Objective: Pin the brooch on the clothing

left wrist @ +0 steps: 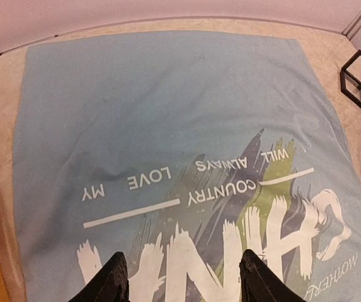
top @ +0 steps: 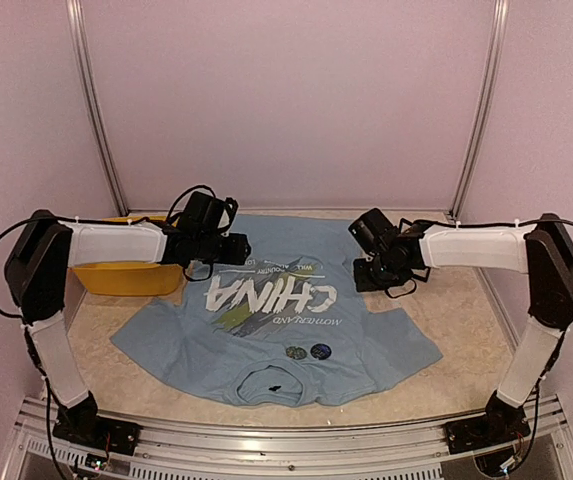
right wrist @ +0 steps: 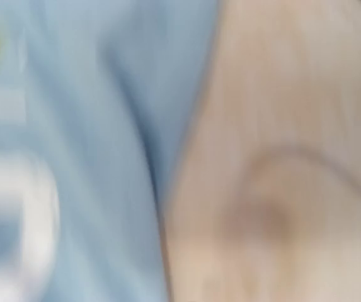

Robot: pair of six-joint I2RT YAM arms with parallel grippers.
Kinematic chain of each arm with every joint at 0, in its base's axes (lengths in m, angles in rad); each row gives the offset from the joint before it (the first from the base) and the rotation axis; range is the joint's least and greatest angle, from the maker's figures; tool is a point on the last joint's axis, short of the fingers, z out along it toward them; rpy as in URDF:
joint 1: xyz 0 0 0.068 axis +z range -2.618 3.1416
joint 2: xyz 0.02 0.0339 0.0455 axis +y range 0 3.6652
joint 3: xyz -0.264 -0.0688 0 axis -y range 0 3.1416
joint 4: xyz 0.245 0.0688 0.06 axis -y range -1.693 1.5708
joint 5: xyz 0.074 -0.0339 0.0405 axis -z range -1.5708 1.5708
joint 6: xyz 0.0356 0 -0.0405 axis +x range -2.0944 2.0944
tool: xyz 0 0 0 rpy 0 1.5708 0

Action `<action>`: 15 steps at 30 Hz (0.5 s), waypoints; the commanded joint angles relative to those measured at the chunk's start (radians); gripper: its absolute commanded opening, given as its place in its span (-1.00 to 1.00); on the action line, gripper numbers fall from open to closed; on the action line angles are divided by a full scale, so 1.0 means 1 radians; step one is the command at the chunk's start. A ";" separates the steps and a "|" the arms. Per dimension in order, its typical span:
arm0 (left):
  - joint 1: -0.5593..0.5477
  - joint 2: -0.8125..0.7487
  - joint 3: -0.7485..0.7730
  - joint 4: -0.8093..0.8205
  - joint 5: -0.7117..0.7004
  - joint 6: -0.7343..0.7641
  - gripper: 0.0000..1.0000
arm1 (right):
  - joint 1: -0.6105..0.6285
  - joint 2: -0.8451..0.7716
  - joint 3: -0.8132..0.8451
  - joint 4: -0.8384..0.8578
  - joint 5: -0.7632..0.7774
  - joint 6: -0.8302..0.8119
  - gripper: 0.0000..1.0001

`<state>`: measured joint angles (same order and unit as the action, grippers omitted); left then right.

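Observation:
The light blue T-shirt [top: 266, 340] lies flat on the table, its collar toward the arm bases and its white "CHINA" print [top: 271, 293] facing up. Two small round brooches [top: 307, 351] lie side by side on it below the print. My left gripper [top: 234, 250] hovers over the far left part of the shirt. In the left wrist view the left gripper [left wrist: 184, 283] is open and empty above the print [left wrist: 230, 251]. My right gripper [top: 371, 272] is low at the shirt's right edge. Its wrist view is blurred and shows only shirt [right wrist: 73, 151] and table [right wrist: 281, 151], no fingers.
A yellow bin [top: 131, 277] stands at the left edge of the table, beside the left arm. White walls with metal corner posts close off the back and sides. Two black frame-shaped parts [left wrist: 360, 75] stand on the table by the shirt's edge.

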<state>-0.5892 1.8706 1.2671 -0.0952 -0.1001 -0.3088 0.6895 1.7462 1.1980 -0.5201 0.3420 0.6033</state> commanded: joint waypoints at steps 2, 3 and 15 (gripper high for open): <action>-0.032 -0.186 -0.255 -0.025 -0.068 -0.098 0.14 | -0.145 0.264 0.262 0.141 -0.054 -0.244 -1.00; -0.035 -0.209 -0.298 -0.033 -0.066 -0.113 0.14 | -0.169 0.325 0.331 0.132 -0.077 -0.263 -1.00; -0.050 -0.386 -0.592 -0.068 -0.054 -0.221 0.15 | -0.362 0.715 0.769 -0.056 -0.262 -0.319 -1.00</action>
<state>-0.6304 1.5085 0.7090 -0.1650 -0.1654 -0.4824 0.3756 2.3920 1.9018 -0.4564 0.1307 0.3088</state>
